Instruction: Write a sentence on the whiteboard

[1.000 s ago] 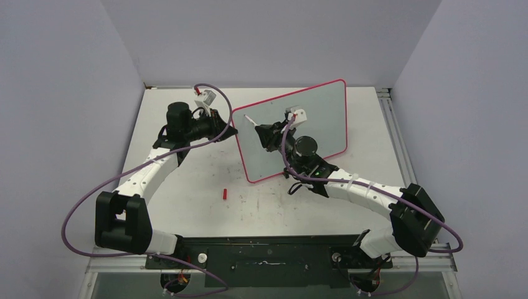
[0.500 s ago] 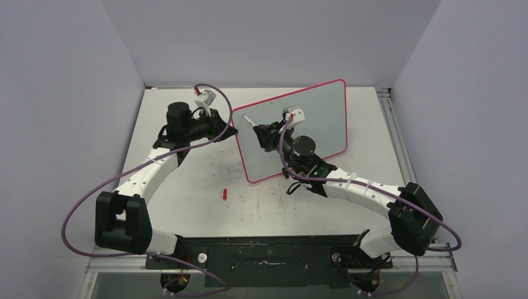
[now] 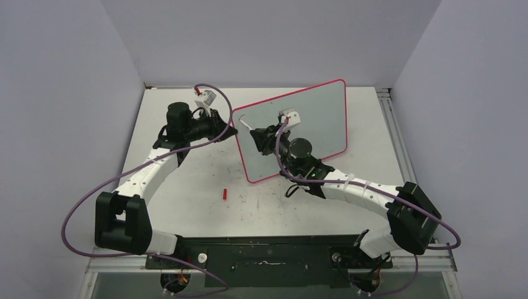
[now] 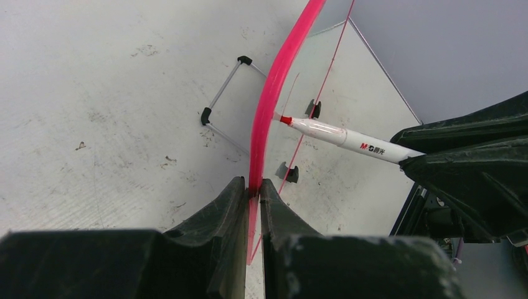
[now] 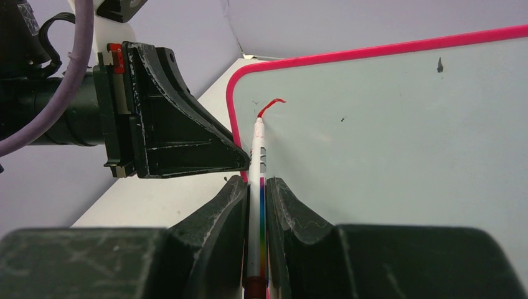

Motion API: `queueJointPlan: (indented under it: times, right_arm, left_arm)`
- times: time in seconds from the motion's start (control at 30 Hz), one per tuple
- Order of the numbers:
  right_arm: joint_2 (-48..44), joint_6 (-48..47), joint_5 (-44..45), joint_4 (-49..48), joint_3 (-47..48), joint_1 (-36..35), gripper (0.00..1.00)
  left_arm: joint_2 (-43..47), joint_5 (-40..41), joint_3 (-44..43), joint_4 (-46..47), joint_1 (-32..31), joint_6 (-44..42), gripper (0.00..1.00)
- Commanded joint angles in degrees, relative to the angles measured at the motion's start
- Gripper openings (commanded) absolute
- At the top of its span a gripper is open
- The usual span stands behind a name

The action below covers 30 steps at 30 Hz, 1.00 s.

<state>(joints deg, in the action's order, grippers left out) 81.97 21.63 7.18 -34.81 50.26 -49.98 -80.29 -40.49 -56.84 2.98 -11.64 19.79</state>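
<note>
Midway across the table (image 3: 187,180), pinching the whiteboard (image 3: 324,115) by its pink rim in the left tool (image 4: 252,185) and, with the right tool (image 5: 255,184) clamped on a white marker (image 5: 258,140), touching its tip to the short red start of the sentence (image 5: 272,103).

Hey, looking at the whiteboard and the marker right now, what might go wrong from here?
1. The left tool pinches the whiteboard only at its thin pink rim, so pressure from the marker might swing or slip the board on its wire stand.
2. The right tool holds the marker tip close to that rim and the left tool; a leftward stroke might run off the board or bump it.
</note>
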Motion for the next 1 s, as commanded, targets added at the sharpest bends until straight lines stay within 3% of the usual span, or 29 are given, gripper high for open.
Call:
queueJointPlan:
  times: [0.0,0.5,0.97]
  right_arm:
    - [-0.25,-0.69,2.05,0.06,0.15,-0.63,0.05]
    - [-4.59,-1.61,9.49,1.98,-3.32,-0.89,0.05]
    - [-5.02,-1.65,8.23,4.78,-4.29,-1.41,0.05]
  left_arm:
    - [1.97,-1.06,0.07,1.80,-0.64,-0.37,0.00]
    - [2.19,-0.87,0.15,1.77,-0.66,-0.37,0.00]
    - [2.53,-0.92,0.28,1.89,-0.61,-0.29,0.00]
